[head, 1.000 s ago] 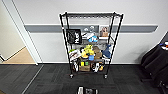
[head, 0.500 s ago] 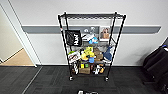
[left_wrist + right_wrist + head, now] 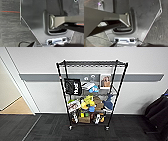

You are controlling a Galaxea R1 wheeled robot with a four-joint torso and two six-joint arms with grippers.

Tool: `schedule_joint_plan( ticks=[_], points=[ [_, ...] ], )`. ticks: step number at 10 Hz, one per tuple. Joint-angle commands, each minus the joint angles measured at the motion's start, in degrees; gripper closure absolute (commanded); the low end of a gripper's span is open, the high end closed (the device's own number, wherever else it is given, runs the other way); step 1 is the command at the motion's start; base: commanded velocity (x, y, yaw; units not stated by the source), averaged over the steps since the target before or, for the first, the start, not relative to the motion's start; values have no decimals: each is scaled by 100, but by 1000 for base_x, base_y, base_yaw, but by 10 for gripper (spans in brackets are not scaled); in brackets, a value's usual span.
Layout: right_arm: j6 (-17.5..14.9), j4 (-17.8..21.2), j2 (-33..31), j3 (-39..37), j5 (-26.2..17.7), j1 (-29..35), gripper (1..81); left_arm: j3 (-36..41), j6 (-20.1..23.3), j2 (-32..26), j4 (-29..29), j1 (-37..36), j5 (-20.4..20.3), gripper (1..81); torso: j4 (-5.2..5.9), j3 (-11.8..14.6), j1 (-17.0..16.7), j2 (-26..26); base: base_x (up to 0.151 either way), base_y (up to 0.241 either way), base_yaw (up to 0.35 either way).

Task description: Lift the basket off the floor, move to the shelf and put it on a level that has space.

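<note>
The shelf [image 3: 62, 92], a tall black wire rack on small wheels, stands against the pale wall straight ahead in the head view. Its top level [image 3: 91, 63] is a bare wire grid with nothing on it. The tiers below are crowded with a black bag [image 3: 73, 86], a framed picture [image 3: 105, 81], toys and boxes. Dark grey carpet floor [image 3: 45, 128] stretches in front of the rack. The same carpet [image 3: 10, 31] shows beside the robot's dark base plate in the left wrist view, and again in the right wrist view [image 3: 161, 32].
A white door frame [image 3: 17, 82] stands at the left, with tan wooden flooring [image 3: 16, 107] beyond it. A dark bulky object [image 3: 157, 112] sits at the right edge near the wall. A thin red line [image 3: 10, 11] crosses the carpet in the left wrist view.
The rack shows slightly larger than before, so the camera has come a little nearer. Nothing on the rack has moved.
</note>
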Motion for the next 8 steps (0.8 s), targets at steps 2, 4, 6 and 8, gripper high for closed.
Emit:
schedule_joint_plan(
  ticks=[2, 4, 6, 8],
  points=[
    [13, -28, 26, 10, -352, 40, 10, 0, 31, -32, 16, -53, 397, 10, 0, 0, 2, 2, 85, 0, 0],
    [13, -19, 26, 18, -352, 40, 10, 9, 31, -32, -10, -45, 397, 10, 0, 0, 9, 5, 0, 0, 0],
    [13, -10, -35, 88, -369, 49, 10, 70, -31, -58, -28, -53, 422, 10, 0, 0, 2, 5, 0, 0, 0],
    [22, -1, -167, 353, -369, 67, 10, 369, -57, -260, -37, -53, 423, 10, 0, 0, 2, 5, 0, 0, 0]
  ],
)
